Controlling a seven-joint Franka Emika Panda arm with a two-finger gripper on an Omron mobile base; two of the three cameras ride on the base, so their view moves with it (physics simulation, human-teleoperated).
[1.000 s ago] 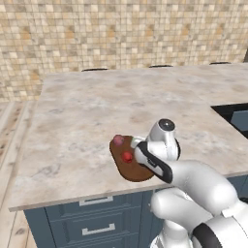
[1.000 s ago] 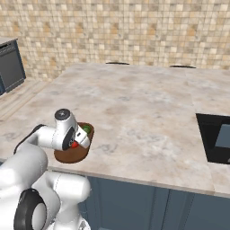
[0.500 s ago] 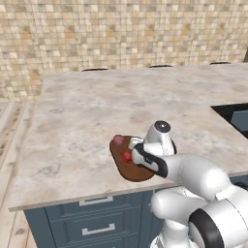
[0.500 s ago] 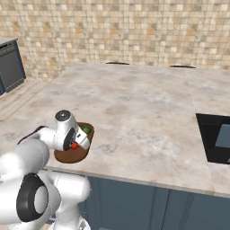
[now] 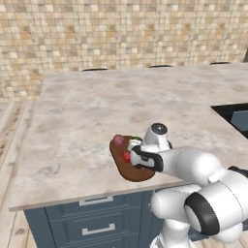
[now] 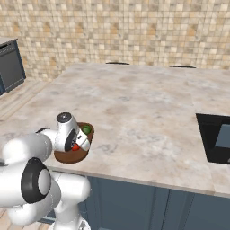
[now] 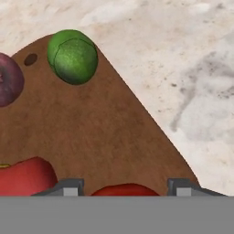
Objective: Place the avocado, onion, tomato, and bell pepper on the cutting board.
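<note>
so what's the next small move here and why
Probably open the hand and lift straight up: the red piece it straddles looks already down on the cutting board, beside the avocado, onion and other red piece.

Even, soft lighting across all three views, bright but not harsh. No clear single light source; very faint shadows. Slight dark shading under the avocado (image 7: 72, 56) on the cutting board (image 7: 105, 132) in the hand view, and a thin shadow under the tabletop (image 5: 87, 121) edge over the near cabinet fronts. Mild glossy shine on the white arm (image 5: 193, 167) and on the avocado skin. No glare, no motion blur. Flat rendered textures, rather coarse and pixelated on the tiled wall (image 6: 126, 31), soft and smeared on the marble pattern up close in the hand view. No visible bending of lines at the edges.
</note>
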